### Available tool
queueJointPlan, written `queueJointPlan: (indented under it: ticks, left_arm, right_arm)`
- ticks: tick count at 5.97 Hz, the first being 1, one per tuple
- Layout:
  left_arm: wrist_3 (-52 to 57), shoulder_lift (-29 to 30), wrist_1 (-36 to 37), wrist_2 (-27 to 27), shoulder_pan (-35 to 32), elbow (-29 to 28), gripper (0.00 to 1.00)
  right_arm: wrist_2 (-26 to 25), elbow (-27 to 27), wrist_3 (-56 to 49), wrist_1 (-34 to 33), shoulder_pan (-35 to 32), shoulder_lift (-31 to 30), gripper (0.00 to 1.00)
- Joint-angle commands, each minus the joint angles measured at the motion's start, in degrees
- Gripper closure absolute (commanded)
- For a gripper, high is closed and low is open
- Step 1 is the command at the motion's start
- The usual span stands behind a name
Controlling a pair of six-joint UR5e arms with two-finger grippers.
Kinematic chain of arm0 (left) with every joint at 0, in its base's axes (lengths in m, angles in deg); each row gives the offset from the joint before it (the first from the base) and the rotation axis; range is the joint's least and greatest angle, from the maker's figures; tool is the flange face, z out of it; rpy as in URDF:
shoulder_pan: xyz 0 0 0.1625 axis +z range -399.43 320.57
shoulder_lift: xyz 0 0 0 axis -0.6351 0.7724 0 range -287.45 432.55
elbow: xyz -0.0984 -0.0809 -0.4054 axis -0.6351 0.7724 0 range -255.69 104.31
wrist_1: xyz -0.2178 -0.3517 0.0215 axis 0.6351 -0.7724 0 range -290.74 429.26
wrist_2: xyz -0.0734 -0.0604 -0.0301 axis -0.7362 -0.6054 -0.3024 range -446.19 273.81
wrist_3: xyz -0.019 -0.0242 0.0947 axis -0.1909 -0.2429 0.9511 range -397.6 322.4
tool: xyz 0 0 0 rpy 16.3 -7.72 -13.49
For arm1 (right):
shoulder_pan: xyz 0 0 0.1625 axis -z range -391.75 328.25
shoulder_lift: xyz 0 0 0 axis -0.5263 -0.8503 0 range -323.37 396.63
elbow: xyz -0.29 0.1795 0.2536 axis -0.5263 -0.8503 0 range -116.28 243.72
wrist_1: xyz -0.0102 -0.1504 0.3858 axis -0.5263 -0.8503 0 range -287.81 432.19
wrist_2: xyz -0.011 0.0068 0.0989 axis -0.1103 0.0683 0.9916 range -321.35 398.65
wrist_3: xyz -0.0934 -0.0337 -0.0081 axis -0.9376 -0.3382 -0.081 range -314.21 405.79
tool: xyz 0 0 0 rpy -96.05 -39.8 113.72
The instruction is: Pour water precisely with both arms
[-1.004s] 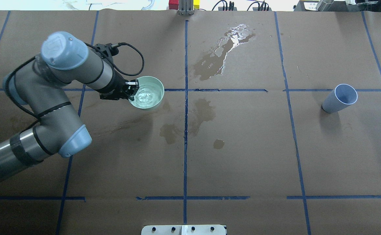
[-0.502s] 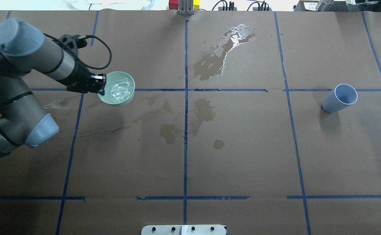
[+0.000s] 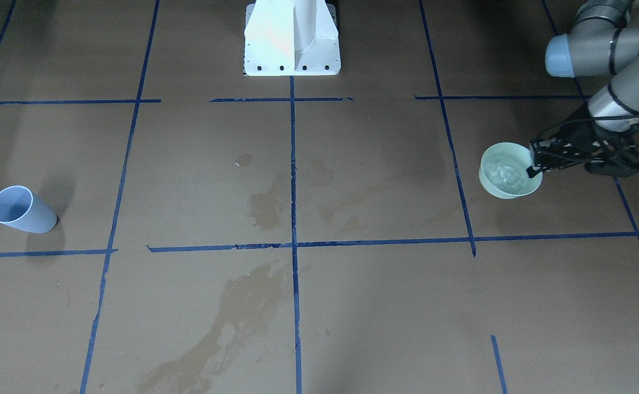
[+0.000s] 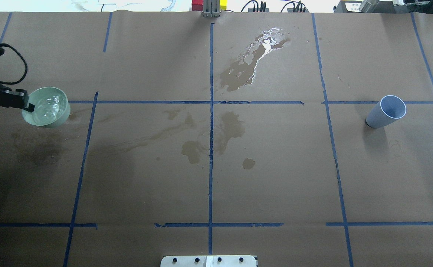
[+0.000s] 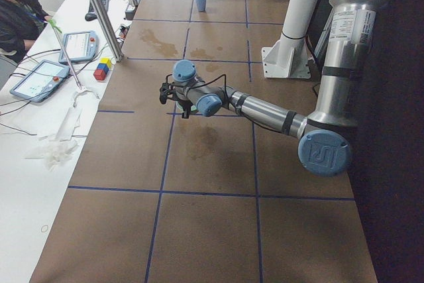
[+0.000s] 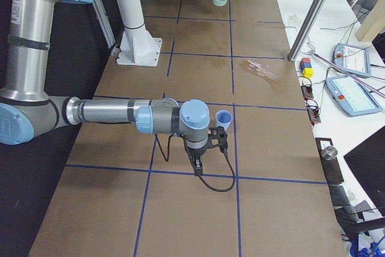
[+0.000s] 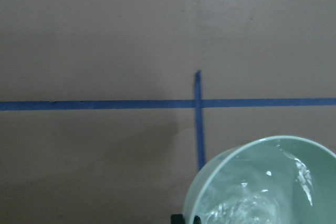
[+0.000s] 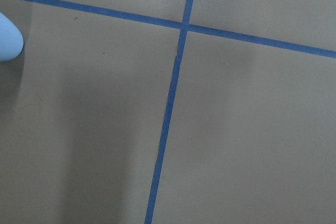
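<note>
– Pale-green round bowl [image 4: 58,120]: where does it sit against the fingers?
– The left gripper [image 4: 28,106] is clamped on its rim, at the bowl's nine o'clock in the overhead view. One black finger [image 3: 533,167] reaches over the edge. The clear water [image 4: 49,105] lies inside the bowl, rippled and glinting, at three o'clock of those fingers.
– And on the table?
– The bowl is far out at nine o'clock in the overhead view. The pale-blue tapered cup [image 4: 385,111] stands well apart at three o'clock.
– The other arm?
– The right gripper [image 6: 197,159] hangs just beside that cup. It shows only in the side view, so I cannot tell whether its fingers are apart or together.
– The surface?
– Brown paper sheet [image 4: 275,178], gridded with blue tape lines [image 4: 211,185], dark damp blotches [image 4: 231,128] near the centre and a shiny wet puddle [image 4: 257,59] at twelve o'clock.
– The room?
– A white boxy pedestal [image 3: 292,38], a white bench [image 5: 40,183] with two tablets [image 5: 36,79], coloured blocks [image 5: 101,69], and a seated person [image 5: 16,11].
</note>
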Motion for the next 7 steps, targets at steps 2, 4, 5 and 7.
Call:
queueJointPlan:
  ticks: [2, 4, 5, 7]
  left_arm:
    - [9.6, -5.2, -10.5, -2.3, -4.3, -9.9, 1.00]
    - [-5.9, -3.6, -25.9, -2.2, -3.6, -18.0, 1.00]
    - [-7.5, -3.3, -26.0, -2.0, -2.6, -18.0, 1.00]
    - [-7.5, -3.2, -26.4, -0.3, 0.3, -18.1, 1.00]
  right_arm:
    - [0.0, 0.1, 0.0, 0.1, 0.1, 0.0, 0.00]
    - [-0.1, 0.1, -0.1, 0.2, 0.1, 0.1, 0.00]
    - [-0.1, 0.1, -0.1, 0.2, 0.1, 0.1, 0.00]
    - [-0.1, 0.1, -0.1, 0.1, 0.1, 0.1, 0.00]
